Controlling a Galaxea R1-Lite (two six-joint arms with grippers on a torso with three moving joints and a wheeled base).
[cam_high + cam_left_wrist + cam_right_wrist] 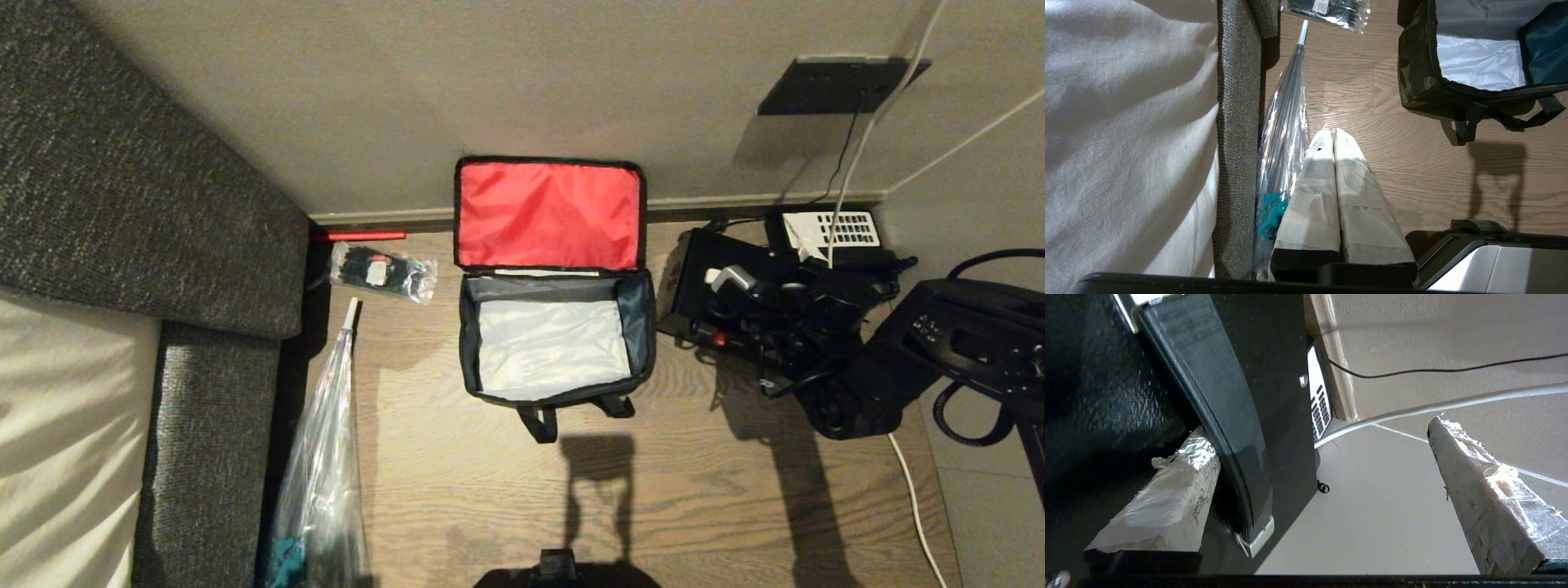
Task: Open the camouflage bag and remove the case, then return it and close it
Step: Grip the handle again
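Wood-plank floor against a beige wall, grey sofa along one side. Head view: the camouflage bag sits at the skirting with its red-lined lid flopped back against the wall, so it stays open unaided. Its grey interior looks empty. The case stands on the floor just beside the bag, on the side toward my right arm, with the right gripper at it; the dark arm hides much of the contact. Beyond the gripper, near the wall, a telephone with a white keypad. Away on the bag's far side lie a small packet and a clear wrapped umbrella by the sofa.

Left wrist view: left gripper hangs over bare floor, its taped fingers pressed together, nothing between them. Parked; umbrella just beside it, bag corner well ahead.

Right wrist view: fingers spread wide. One finger is tucked behind the case's curved black handle, the speckled body close on that side; the other finger stands off in open air with the wall behind. So the handle sits between the fingers but is not clamped.

My reading: case is out, bag open; the return leg needs a firm closure on that handle first. The handle is smooth and curved, so slipping is the risk.
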